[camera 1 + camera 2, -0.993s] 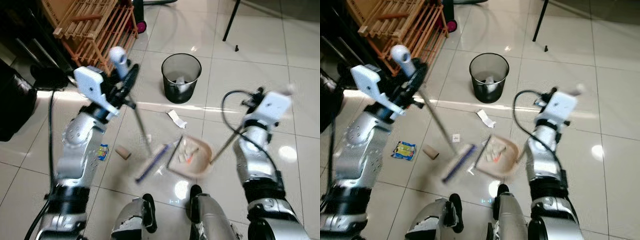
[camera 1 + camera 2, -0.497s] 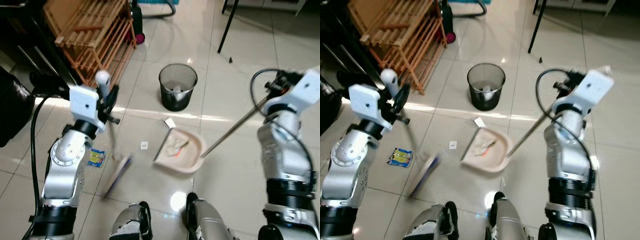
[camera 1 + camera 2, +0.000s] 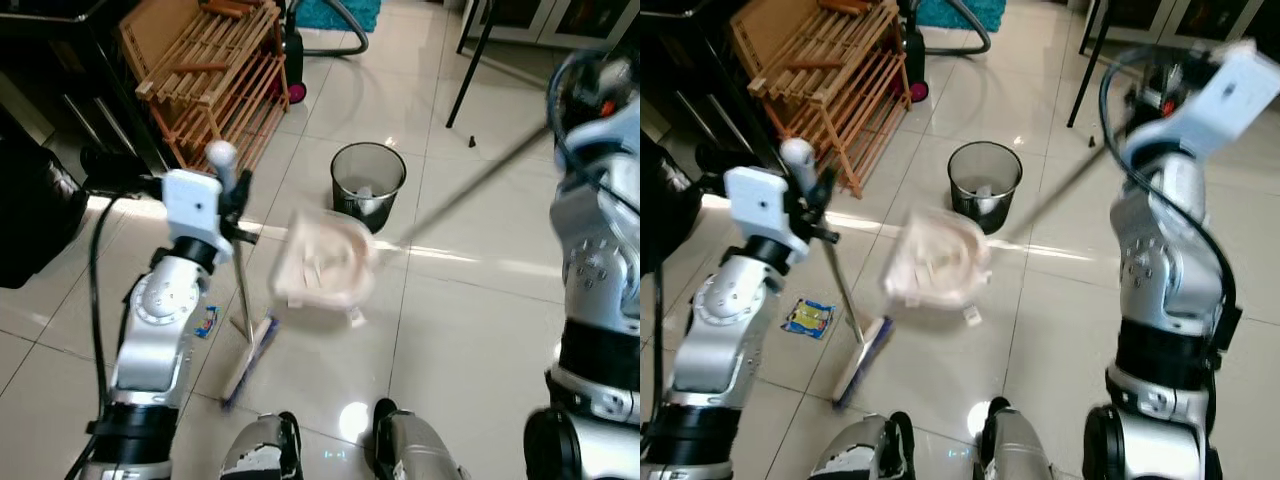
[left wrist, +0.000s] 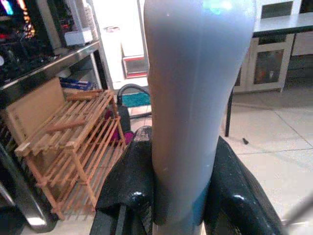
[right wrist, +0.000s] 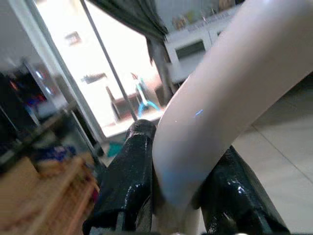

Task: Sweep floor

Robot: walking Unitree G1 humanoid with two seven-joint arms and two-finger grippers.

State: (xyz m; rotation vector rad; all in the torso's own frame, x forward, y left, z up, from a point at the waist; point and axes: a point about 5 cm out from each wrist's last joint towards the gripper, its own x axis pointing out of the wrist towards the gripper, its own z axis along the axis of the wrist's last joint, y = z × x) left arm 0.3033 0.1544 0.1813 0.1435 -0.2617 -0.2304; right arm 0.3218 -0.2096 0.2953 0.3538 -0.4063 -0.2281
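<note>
Glossy pale floor tiles (image 3: 480, 330) with dark grout lines reflect bright light. Beyond the left gripper (image 4: 178, 196) stands a slatted wooden rack (image 3: 205, 75), with dark shelving (image 4: 39, 58) beside it and a teal rug (image 3: 345, 14) farther off. Behind the right gripper (image 5: 178, 196) are white cabinets (image 5: 195, 46) and a brightly lit doorway (image 5: 98, 73).

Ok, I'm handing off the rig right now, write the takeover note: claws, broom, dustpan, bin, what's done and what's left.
Left claw: shut on the broom handle, broom upright, head on the tiles.
Right claw: shut on the dustpan handle, arm raised.
Dustpan: off the floor, loaded with scraps, blurred, just short of the black bin.
Left: tip the pan into the bin; a blue wrapper and a small scrap remain on the floor.
</note>
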